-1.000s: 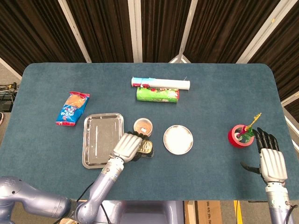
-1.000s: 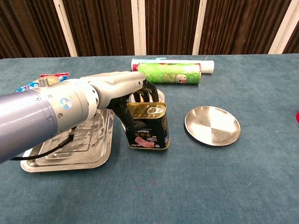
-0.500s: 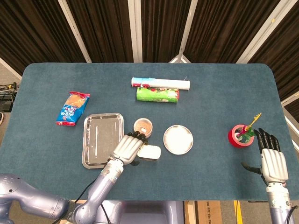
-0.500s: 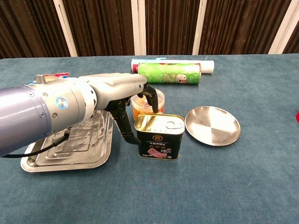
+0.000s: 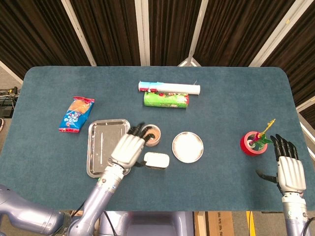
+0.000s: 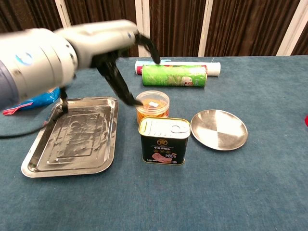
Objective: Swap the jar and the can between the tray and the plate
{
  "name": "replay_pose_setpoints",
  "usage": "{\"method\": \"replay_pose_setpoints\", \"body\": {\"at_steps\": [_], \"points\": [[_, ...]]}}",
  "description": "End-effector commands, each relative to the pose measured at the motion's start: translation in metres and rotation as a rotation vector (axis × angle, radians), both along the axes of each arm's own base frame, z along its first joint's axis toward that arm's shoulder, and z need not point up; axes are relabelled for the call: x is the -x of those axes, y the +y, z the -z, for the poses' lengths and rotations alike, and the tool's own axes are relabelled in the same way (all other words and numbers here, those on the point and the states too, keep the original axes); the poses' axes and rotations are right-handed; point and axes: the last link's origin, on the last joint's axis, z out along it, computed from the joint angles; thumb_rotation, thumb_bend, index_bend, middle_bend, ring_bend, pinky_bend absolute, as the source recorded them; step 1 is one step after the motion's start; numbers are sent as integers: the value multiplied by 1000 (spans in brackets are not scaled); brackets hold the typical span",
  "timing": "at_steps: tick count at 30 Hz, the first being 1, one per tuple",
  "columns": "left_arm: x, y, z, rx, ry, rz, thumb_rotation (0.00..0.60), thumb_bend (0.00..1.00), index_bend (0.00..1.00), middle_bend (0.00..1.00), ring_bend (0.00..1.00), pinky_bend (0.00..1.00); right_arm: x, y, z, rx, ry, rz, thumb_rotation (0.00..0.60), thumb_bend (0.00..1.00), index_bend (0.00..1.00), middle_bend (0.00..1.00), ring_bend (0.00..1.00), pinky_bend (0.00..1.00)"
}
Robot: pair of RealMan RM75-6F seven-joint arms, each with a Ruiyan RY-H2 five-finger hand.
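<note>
The gold-topped black can (image 6: 163, 141) stands on the table between the steel tray (image 6: 72, 139) and the round plate (image 6: 219, 129). Just behind the can is the clear jar (image 6: 152, 107) with orange contents. Both tray (image 5: 101, 145) and plate (image 5: 187, 146) hold nothing. My left hand (image 6: 108, 41) hangs raised and blurred above the tray's right side, fingers spread, gripping nothing. From the head view this hand (image 5: 129, 148) has fingers reaching toward the jar (image 5: 152, 135), with the can (image 5: 156, 160) to its right. My right hand (image 5: 288, 168) stays at the table's right front, fingers apart.
A green chip tube (image 5: 166, 100) and a white roll (image 5: 169, 88) lie at the back centre. A blue snack bag (image 5: 77, 114) lies left of the tray. A red tape roll with a small plant (image 5: 253, 143) sits just left of my right hand's fingers.
My left hand let go of the can, which now stands on the table, then rose and pulled back over the tray's edge. The right hand barely moved.
</note>
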Motion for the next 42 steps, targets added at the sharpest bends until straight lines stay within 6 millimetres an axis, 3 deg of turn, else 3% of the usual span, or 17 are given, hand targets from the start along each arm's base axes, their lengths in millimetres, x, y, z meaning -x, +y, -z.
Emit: {"method": "replay_pose_setpoints", "body": {"at_steps": [1,7,12,36,42], "points": [[12,14,-17,-12,-94,-59,600,52,203,9,0,53,-1,0,1,-3,0,0,600,0,0,0,0,0],[22,50,-5,92,-160,-150,600,2,173,0,0,17,0,-1,4,-9,12,7,600,0,0,0,0,0],[30,72,2,103,-86,-156,600,0,162,0,0,10,1,-2,10,-27,26,14,600,0,0,0,0,0],[48,94,81,229,-57,-184,600,0,144,0,0,10,3,-6,14,-30,44,30,600,0,0,0,0,0],[52,97,91,244,-61,-192,600,0,141,0,0,22,3,-7,13,-22,46,34,600,0,0,0,0,0]]}}
